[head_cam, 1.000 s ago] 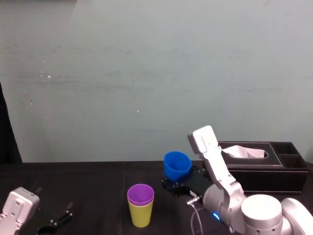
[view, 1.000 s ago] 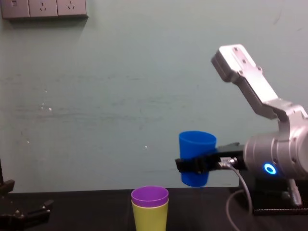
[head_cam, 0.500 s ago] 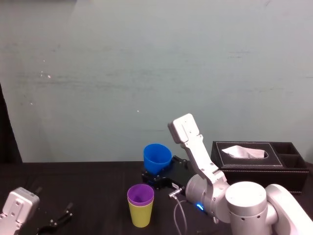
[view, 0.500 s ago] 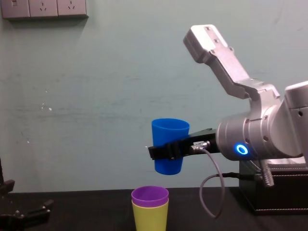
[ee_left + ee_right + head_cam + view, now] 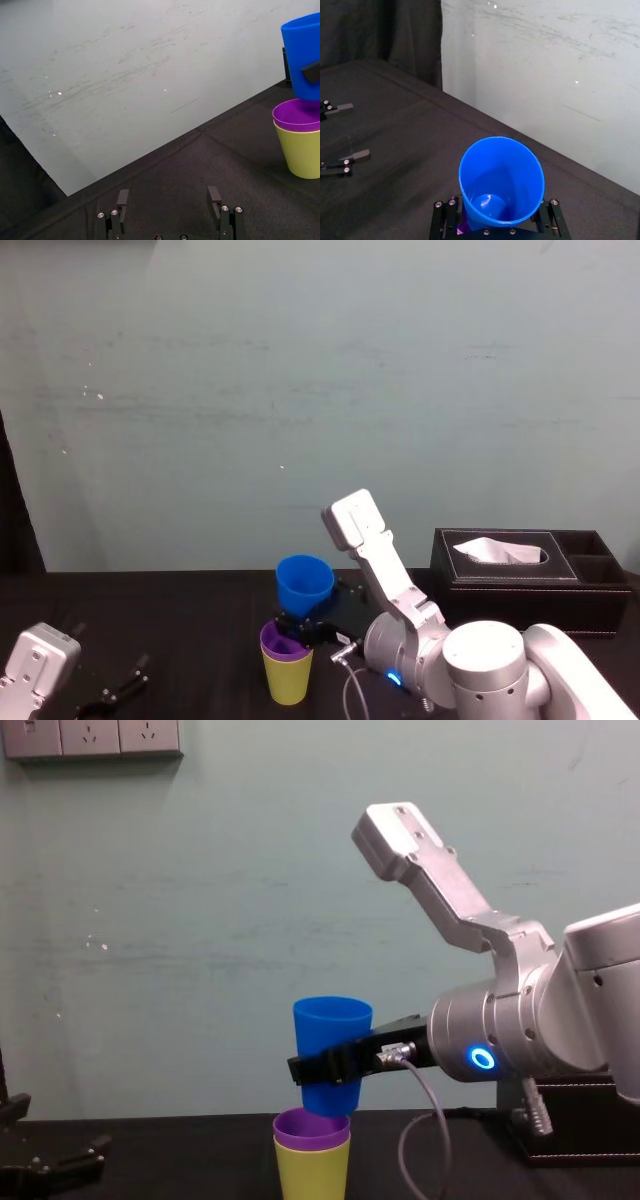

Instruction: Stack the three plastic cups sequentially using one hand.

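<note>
Leftward and downward over the last second, the right gripper (image 5: 325, 1070) has carried the blue cup (image 5: 332, 1030), jaws clamped on its lower wall. The cup's base now sits upright at the mouth of the purple cup (image 5: 311, 1128), which is already nested in the yellow-green cup (image 5: 312, 1172) on the black table (image 5: 150, 620). This looks like the last stacking step. Next comes a descent further to the left, then release. The left gripper (image 5: 168, 201) lies parked, fingers apart, well away.
</note>
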You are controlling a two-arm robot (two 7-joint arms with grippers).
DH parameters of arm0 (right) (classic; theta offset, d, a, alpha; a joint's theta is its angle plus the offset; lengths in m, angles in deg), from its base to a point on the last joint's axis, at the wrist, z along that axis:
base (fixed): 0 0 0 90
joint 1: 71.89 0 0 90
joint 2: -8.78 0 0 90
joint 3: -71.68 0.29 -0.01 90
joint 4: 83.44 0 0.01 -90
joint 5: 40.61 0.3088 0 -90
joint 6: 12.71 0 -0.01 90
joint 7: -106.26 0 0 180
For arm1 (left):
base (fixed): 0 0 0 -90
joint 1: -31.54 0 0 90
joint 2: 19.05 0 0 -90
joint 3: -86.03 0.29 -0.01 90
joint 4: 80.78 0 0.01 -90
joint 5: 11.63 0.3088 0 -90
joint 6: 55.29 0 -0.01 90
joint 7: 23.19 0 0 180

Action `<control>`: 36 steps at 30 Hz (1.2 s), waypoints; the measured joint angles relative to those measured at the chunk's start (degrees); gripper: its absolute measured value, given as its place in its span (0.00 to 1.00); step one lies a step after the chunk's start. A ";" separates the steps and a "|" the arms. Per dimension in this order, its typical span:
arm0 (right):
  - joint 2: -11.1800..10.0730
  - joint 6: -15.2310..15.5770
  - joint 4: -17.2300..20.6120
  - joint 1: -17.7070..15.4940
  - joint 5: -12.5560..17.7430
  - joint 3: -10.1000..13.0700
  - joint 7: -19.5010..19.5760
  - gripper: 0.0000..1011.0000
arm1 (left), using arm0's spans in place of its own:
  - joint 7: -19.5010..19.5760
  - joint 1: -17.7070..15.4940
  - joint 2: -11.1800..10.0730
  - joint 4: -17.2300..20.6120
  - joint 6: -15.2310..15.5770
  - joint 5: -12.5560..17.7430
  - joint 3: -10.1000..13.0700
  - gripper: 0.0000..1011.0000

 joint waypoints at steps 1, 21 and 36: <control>0.00 0.01 -0.04 -0.01 0.00 -0.08 -0.05 0.71 | 0.00 0.00 0.00 0.00 0.00 0.00 0.00 0.99; 0.24 -0.45 -1.06 -0.17 0.21 -1.26 -0.19 0.71 | 0.00 0.00 0.00 0.00 0.00 0.00 0.00 0.99; 0.59 -0.72 -2.37 -0.01 0.12 -1.39 0.47 0.71 | 0.00 0.00 0.00 -0.01 0.00 0.00 0.00 0.99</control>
